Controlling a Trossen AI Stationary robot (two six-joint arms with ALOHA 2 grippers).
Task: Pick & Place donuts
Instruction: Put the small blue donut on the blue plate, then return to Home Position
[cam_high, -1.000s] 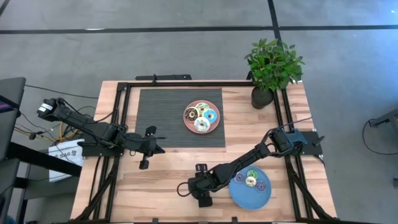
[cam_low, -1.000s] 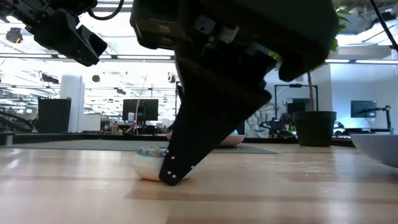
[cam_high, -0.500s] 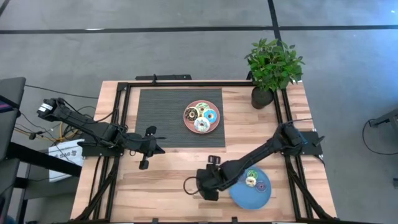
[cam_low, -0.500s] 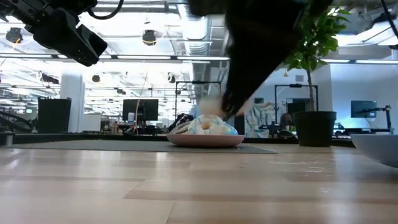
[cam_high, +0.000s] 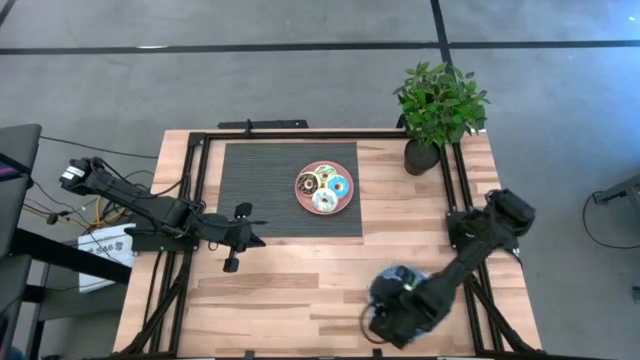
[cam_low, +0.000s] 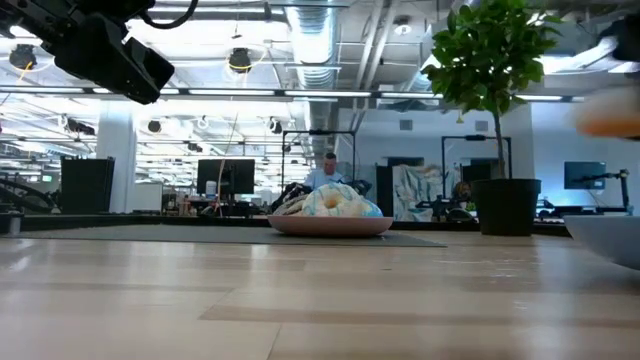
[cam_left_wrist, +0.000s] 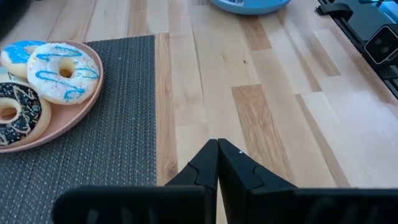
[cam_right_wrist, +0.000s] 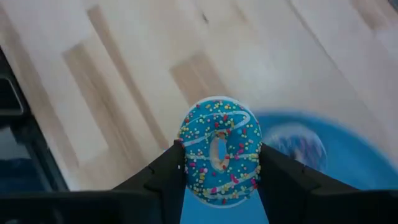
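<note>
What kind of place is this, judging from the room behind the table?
Probably an open robotics lab or office: monitors on desks behind the wooden table, exposed ducts and lamps overhead, and a person far back. A potted plant stands on the table.

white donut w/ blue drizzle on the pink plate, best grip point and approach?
Come from straight above. The white donut with blue drizzle lies tilted on the pink plate, hole up, with the chocolate donut and a blue-iced donut close on two sides. I would pinch the ring across its free, plate-rim side, one finger in the hole, one outside, probably avoiding the neighbours.
</note>
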